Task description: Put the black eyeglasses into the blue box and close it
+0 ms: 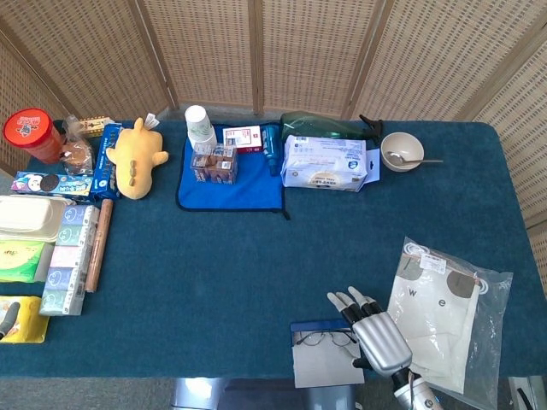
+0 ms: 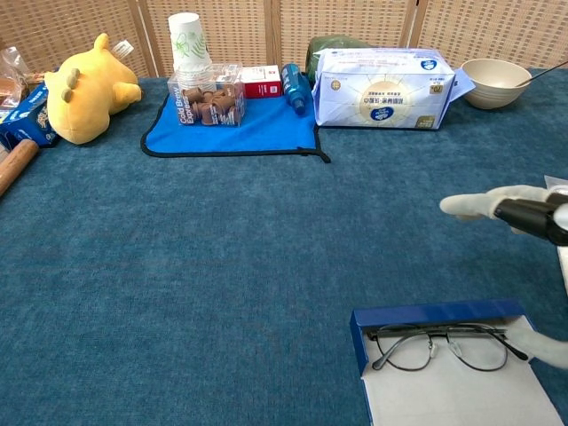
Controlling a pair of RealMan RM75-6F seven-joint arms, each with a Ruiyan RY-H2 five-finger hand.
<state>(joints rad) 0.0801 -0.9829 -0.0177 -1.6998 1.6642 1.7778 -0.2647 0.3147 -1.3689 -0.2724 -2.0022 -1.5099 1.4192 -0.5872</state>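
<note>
One right hand hovers with fingers spread, holding nothing. Black eyeglasses lie in the open blue box, just below those fingers.

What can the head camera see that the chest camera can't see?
Only the head view shows the red-lidded jar, the stacked packets along the left edge, the plastic bag of clothing and the left hand's tip at that edge. Only the chest view shows the brown pieces inside the clear box close up. Both show the black eyeglasses lying in the open blue box, the right hand with fingers spread, the yellow plush toy, the paper cup and the bowl.
</note>
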